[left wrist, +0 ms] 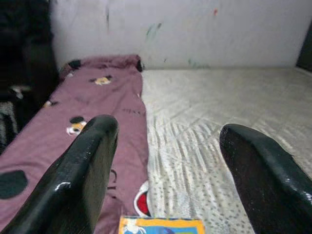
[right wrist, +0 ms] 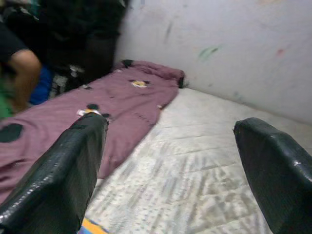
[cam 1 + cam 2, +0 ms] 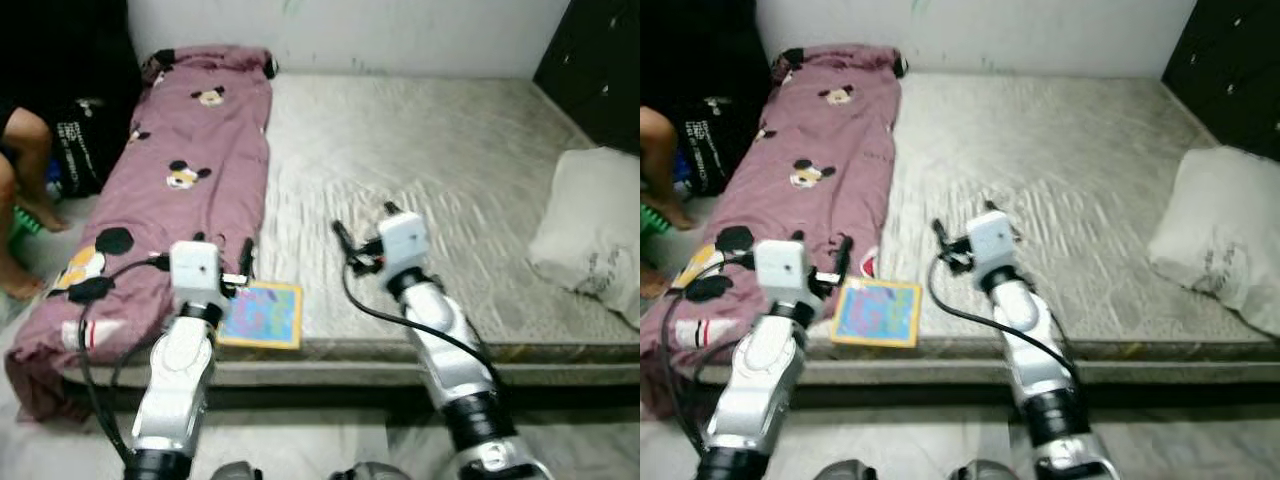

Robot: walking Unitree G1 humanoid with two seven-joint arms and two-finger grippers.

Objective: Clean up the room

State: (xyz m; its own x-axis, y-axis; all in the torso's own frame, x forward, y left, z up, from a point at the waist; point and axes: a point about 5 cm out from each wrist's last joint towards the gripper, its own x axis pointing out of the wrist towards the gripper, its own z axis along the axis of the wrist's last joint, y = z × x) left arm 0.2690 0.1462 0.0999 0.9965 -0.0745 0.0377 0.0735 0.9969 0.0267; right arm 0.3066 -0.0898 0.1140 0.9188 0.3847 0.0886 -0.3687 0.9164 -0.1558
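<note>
The colourful book (image 3: 261,315) lies flat at the near edge of the mattress (image 3: 430,170), touching the mauve cartoon-print blanket (image 3: 190,160) that runs along the side by it. The left gripper (image 3: 222,252) hovers high up near the book, fingers spread wide; the right gripper (image 3: 362,225), also wide, hangs over bare mattress beyond it. A careless push could slide the book off the edge. A white pillow (image 3: 595,235) sits well apart from the book; a person's leg (image 3: 25,165) shows past the blanket.
</note>
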